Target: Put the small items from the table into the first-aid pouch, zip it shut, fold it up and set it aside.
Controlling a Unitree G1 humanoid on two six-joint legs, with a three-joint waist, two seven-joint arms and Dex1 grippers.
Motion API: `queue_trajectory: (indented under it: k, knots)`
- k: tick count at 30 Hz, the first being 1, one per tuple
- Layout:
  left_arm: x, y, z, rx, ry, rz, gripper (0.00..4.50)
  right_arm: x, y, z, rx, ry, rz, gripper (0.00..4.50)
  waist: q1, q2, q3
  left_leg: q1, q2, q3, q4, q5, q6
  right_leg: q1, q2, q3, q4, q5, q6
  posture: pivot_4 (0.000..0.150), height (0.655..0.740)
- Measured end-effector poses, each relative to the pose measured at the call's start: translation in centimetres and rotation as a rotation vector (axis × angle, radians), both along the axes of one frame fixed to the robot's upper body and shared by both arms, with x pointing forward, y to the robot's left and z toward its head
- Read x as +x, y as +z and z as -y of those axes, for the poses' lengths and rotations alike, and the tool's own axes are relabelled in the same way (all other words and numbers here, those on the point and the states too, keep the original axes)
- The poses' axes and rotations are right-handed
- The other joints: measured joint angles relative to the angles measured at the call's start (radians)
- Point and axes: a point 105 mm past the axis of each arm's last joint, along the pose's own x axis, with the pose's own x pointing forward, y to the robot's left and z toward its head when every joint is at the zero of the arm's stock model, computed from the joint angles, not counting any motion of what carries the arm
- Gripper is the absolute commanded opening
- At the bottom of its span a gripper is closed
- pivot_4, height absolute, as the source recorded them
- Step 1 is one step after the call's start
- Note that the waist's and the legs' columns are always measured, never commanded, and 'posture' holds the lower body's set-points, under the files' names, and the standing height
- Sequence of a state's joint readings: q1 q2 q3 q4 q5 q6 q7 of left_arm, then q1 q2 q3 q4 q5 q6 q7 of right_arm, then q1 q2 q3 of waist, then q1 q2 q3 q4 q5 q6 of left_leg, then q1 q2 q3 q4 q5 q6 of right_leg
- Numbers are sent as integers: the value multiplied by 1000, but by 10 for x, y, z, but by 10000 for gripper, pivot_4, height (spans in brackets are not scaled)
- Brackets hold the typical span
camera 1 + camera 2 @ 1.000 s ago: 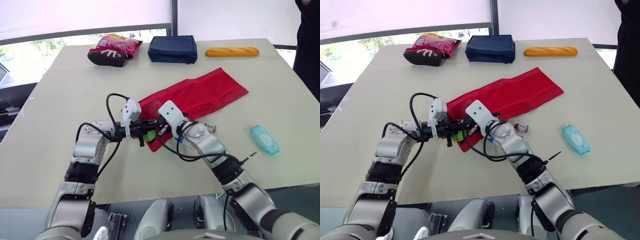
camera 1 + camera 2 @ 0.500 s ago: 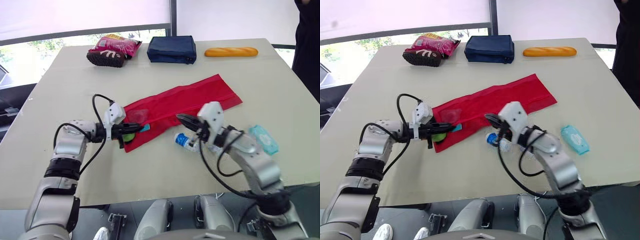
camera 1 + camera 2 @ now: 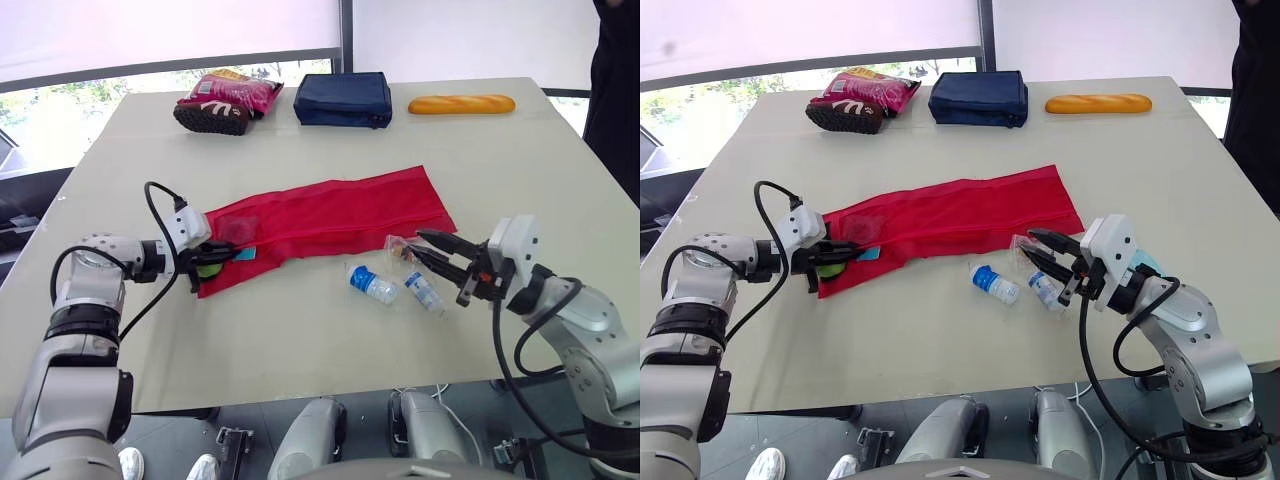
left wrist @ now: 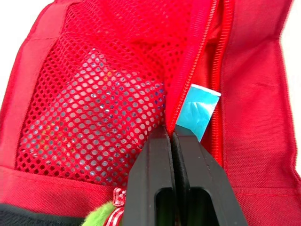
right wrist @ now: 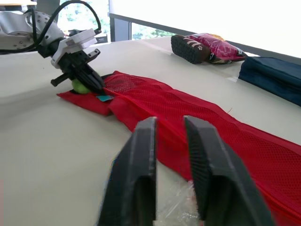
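1. The red first-aid pouch (image 3: 330, 212) is laid out flat across the middle of the worktop (image 3: 300, 345), with its zip undone at the left end.
2. The zip edge at that end is pinched between the closed fingers of the left gripper (image 4: 171, 141), beside a teal card (image 4: 197, 112) tucked into the opening.
3. The fingers of the right gripper (image 3: 422, 248) are held apart above a clear packet (image 3: 398, 246). A blue-capped bottle (image 3: 372, 284) and a small vial (image 3: 425, 293) lie just beside it, off the pouch.
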State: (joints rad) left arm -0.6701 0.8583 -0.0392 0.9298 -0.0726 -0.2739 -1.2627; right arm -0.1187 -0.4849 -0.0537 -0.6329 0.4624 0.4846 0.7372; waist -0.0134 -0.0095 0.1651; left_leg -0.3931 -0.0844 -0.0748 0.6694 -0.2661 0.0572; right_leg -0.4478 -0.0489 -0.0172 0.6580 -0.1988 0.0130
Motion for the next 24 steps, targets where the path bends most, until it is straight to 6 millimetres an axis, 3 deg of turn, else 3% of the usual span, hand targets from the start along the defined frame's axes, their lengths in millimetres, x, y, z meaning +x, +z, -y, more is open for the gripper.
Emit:
queue_trajectory:
  k: [4,6,11,15,20,24]
  knots:
    - [1,4,-1,2,-14,-6,35437,-3,-1,2,-3,11,-12,44632,1,0,0,-1,0,0,0,0,0,0,0,0,0,0,0,1500,7390]
    - [-2,5,1,-17,-45,-38,43580,-6,-2,2,-12,18,-15,45000,1,-1,0,-1,0,0,1,1,-1,0,0,0,0,0,0,1500,7390]
    - [-6,16,14,-94,-116,-96,43580,-8,-2,2,-9,21,-15,45000,2,-2,1,-2,0,0,1,1,-1,0,0,-1,0,0,0,1500,7390]
    - [5,31,59,-152,-223,-19,43580,-8,-1,2,-5,4,-10,45000,13,-3,1,-3,0,0,3,0,0,0,-1,-1,0,0,0,1500,7390]
    - [21,23,106,-211,-224,23,43580,-9,-1,-1,-4,2,-9,45000,12,-3,1,-3,0,0,4,0,-1,0,-1,-1,0,0,0,1500,7390]
    - [26,14,119,-185,-209,21,43580,-8,0,-2,-3,-2,-6,45000,6,-3,1,-3,0,0,3,0,-1,0,-1,-1,0,0,0,1500,7390]
